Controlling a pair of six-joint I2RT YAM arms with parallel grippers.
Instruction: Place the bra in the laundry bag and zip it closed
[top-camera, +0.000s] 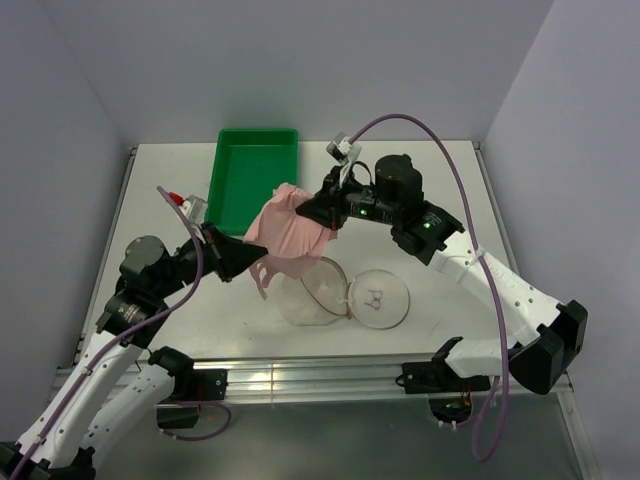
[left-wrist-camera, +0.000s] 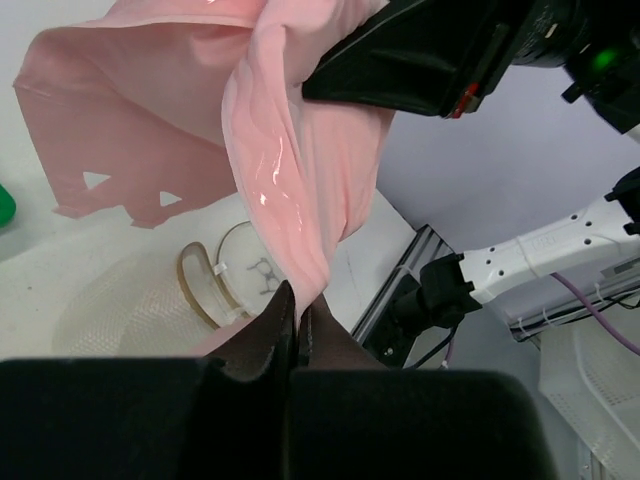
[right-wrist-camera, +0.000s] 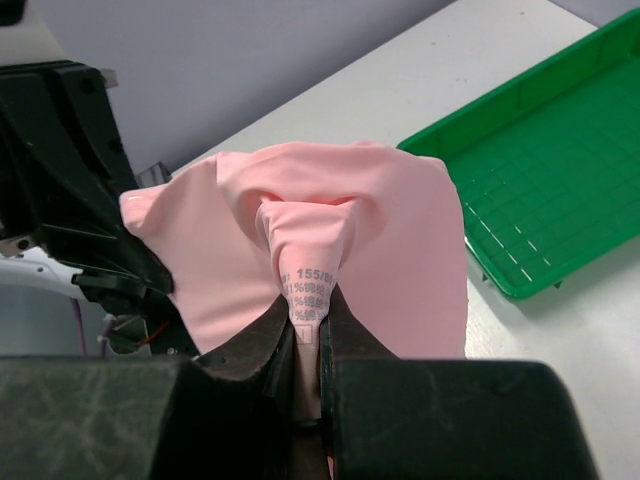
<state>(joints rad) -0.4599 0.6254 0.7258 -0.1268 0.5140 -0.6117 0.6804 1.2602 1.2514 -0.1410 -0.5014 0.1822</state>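
White tabletop (top-camera: 440, 180), enclosed by pale grey walls, carries the scene. We see the bra (top-camera: 290, 235) held in the air, clear of the surface and stretched between both arms. It hangs just above the left half of the laundry bag (top-camera: 385, 300), with thin straps dangling toward the mesh. The right fingers (right-wrist-camera: 270, 340) are closed on a fold bearing the care label, at the garment's upper part. The left fingers (left-wrist-camera: 268, 335) are pinched shut on a lower edge of the pink fabric. We judge that this two-point hold keeps the soft garment gathered and steerable rather than drooping. The bag lies opened flat like a clamshell, both halves on the tabletop, so the garment can be lowered in; its zipper is not yet run. Beyond the bag sits the green tray (top-camera: 250, 175).
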